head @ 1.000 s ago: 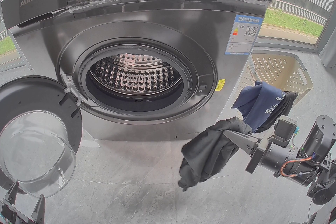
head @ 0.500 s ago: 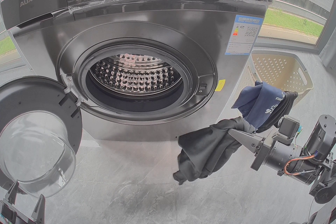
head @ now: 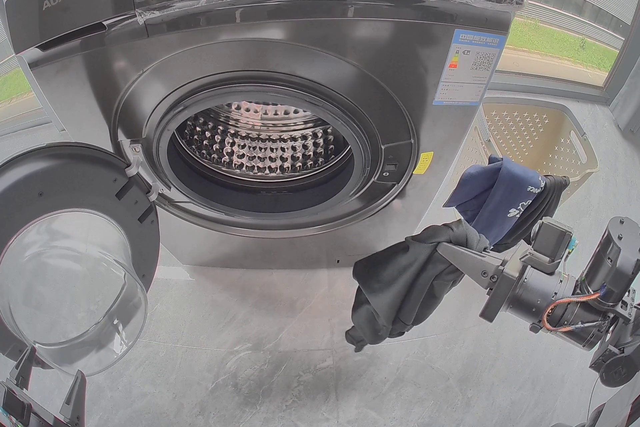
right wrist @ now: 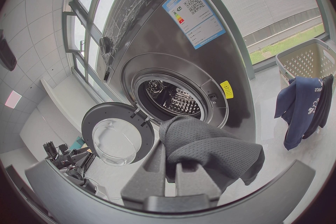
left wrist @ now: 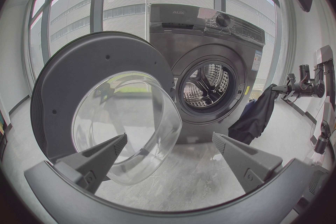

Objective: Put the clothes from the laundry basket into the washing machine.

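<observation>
item: dark garment (head: 400,288), clamped in right gripper (head: 459,247), seemingly clear of floor; step: transfer; next: lift into open drum (head: 263,145)

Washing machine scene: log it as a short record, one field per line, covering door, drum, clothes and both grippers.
washing machine: front loader, facing the robot
door: swung wide open to the robot's left
drum: no clothes visible inside
right gripper: shut on dark garment, in the air before the machine's lower right corner
dark garment: hangs bunched from the gripper
laundry basket: beige, on the floor right of the machine
blue garment: draped over the basket's rim beside a black garment
left gripper: open, low, near the door, holding nothing
</observation>
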Motion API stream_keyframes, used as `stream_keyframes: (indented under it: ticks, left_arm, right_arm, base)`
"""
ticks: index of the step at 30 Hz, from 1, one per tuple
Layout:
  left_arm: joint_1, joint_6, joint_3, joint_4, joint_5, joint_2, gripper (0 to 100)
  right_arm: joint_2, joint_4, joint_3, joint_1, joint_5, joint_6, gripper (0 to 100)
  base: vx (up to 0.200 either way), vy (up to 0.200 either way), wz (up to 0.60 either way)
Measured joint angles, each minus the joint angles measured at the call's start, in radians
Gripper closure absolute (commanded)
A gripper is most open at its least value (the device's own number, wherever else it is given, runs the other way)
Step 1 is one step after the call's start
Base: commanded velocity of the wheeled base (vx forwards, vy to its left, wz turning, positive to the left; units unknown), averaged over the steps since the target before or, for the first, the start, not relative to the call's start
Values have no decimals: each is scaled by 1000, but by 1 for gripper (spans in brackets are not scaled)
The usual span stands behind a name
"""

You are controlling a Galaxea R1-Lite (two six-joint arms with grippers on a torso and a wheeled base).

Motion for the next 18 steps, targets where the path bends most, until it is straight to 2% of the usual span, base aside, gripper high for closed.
stream_keyframes:
  ticks: [7, 14, 18]
  left_arm:
    - [0, 0, 0, 0, 0, 0, 0]
    - [0, 0, 0, 0, 1, 0, 0]
    - [0, 0, 0, 0, 1, 0, 0]
  right_arm:
    - [0, 1, 4, 11, -6, -2, 100]
    - [4, 1, 9, 24, -33, -42, 100]
    - [6, -4, 10, 30, -26, -44, 100]
  base:
    - [0, 0, 0]
    - [0, 0, 0]
    - [0, 0, 0]
